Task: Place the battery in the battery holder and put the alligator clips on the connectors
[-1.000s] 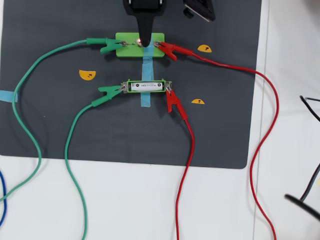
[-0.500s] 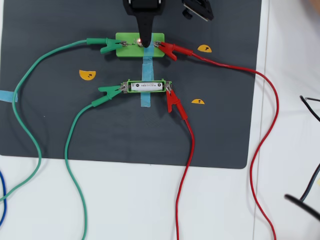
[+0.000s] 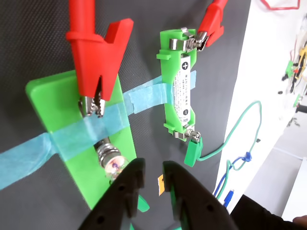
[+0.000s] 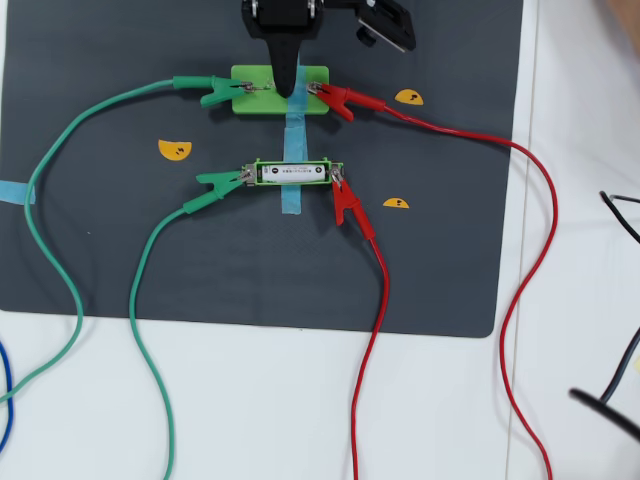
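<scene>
Dark mat [image 4: 250, 260] on a white table [image 4: 300, 400], upper part of the overhead view. Battery holder [image 4: 262, 163], mid-frame, taped down by a blue tape strip [image 4: 292, 200]; the battery [image 4: 292, 173] lies inside it, lengthwise, print visible. In the wrist view the same holder [image 3: 170, 115] stands upper right of centre, the battery [image 3: 184, 86] seated with plus end up. Clips: one green clip [image 4: 218, 182] on the holder's left tab, one red clip [image 4: 347, 202] on its right tab; in the wrist view the red one [image 3: 211, 24] bites the top tab and the green one [image 3: 193, 151] the bottom tab. Green block [image 4: 315, 95], top centre of the overhead view, carries a second green clip [image 4: 215, 92] at left and a second red clip [image 4: 335, 99] at right, and a small bulb [image 3: 111, 160] seen in the wrist view. Gripper [image 4: 287, 90]: black, above the block's middle; in the wrist view [image 3: 149, 170] its fingers stand slightly apart, released, grasping nothing, tips just beside the bulb. Three yellow markers on the mat, one at left [image 4: 174, 150].
</scene>
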